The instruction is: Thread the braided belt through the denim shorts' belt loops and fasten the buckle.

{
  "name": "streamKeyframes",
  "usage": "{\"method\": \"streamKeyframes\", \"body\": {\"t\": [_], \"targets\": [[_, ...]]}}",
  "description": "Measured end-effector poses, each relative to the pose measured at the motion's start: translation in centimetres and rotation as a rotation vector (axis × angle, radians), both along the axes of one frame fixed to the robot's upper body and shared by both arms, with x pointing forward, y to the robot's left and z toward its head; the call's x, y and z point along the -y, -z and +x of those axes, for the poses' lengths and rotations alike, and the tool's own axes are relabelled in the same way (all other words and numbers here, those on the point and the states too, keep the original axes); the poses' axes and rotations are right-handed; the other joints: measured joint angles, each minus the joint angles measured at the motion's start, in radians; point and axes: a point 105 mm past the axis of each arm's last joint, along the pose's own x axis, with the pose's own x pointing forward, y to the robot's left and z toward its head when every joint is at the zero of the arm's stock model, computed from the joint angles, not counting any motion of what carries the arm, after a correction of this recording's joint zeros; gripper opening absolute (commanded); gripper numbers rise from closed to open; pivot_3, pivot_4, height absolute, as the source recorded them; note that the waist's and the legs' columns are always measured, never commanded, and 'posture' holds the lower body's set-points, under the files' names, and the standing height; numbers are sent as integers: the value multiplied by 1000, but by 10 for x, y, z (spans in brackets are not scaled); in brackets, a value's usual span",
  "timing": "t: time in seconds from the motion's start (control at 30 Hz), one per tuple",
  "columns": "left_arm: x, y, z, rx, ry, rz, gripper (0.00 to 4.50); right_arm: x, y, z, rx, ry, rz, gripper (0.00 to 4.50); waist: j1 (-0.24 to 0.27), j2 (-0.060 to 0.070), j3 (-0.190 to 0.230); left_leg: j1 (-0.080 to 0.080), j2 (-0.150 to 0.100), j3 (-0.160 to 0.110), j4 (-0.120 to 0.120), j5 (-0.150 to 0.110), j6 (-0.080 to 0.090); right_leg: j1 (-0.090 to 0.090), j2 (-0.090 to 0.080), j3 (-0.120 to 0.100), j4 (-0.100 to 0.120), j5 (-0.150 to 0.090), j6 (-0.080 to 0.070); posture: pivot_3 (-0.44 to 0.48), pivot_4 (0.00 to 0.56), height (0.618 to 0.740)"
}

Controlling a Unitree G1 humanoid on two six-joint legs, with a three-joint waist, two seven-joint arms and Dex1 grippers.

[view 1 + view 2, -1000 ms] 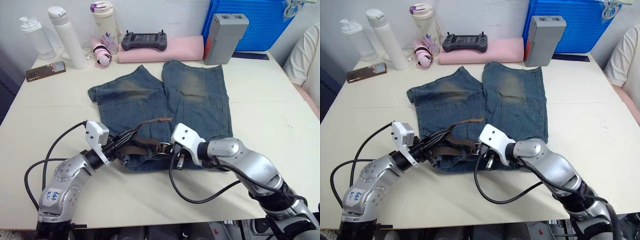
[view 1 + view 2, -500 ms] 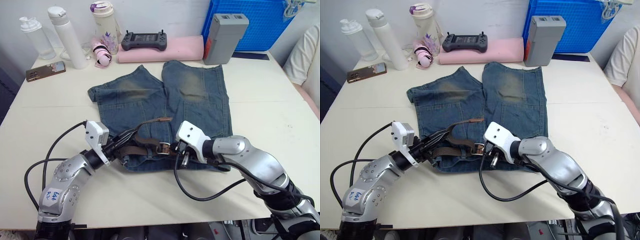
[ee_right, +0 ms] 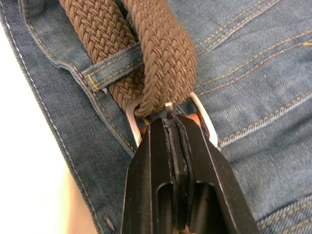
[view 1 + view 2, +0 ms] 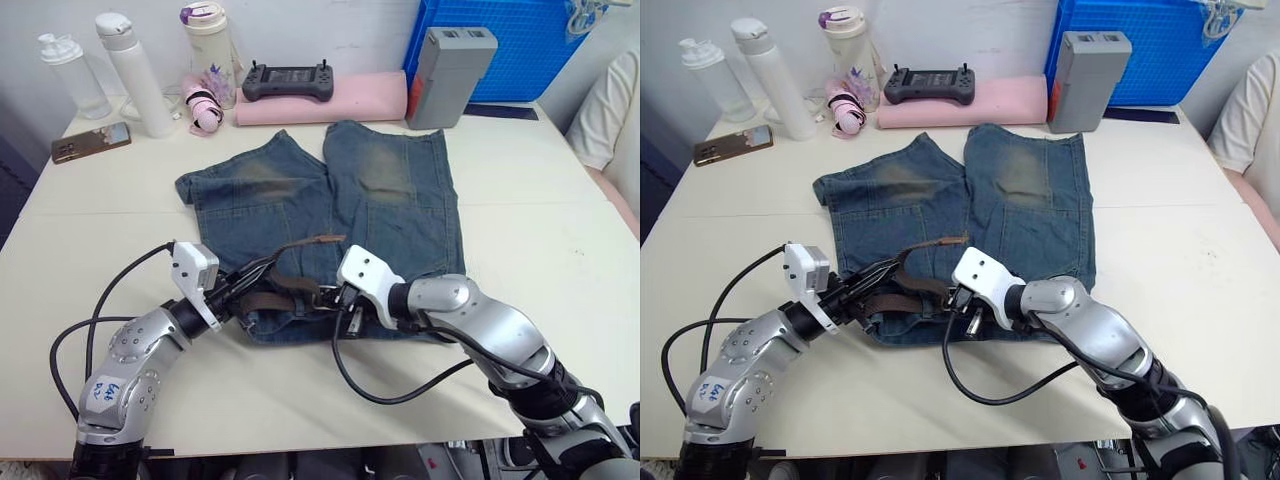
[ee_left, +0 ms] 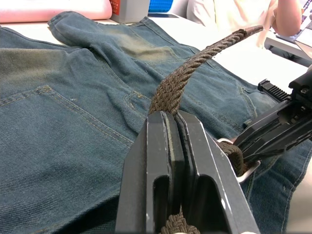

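At waistband, both jaws clamped: left gripper (image 5: 173, 161) on braided belt (image 5: 187, 73), right gripper (image 3: 170, 131) on buckle (image 3: 134, 117).

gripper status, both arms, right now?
Left gripper: shut on the braided belt.
Right gripper: shut on the buckle, at the waistband of the denim shorts.

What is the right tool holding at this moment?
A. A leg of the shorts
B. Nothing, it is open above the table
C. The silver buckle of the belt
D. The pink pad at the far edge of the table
C: in the right wrist view, the right tool is shut on the buckle, where the braided belt passes through it.
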Motion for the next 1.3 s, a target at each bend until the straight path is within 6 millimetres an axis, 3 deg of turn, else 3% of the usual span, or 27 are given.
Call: {"method": "streamKeyframes", "body": {"t": [0.17,0.33,0.57,0.93,1.3], "targets": [[0,1,0,0,-2,5,0,-5,-6,1,23,-19,-6,17,0,0,0,0,0,0,0,0,0,0,0,0,0,0,0,0,150,714],[1,-1,1,6,-1,6,0,-10,6,0,-1,-52,-70,17,-1,0,0,0,0,0,0,0,0,0,0,0,0,0,0,0,150,714],[2,-6,3,32,2,4,0,-10,7,4,0,-97,-115,17,-3,0,0,1,0,0,0,0,0,0,0,0,0,0,0,0,150,714],[7,-16,6,77,24,1,0,-32,10,15,-5,-263,-288,17,-28,0,-7,6,2,2,0,0,-1,2,1,0,4,-1,-2,0,150,714],[6,-25,11,77,110,90,0,-52,24,20,-4,-448,-487,17,-34,3,-27,36,11,6,-14,-3,-9,22,7,0,2,-6,-11,0,150,714]]}}
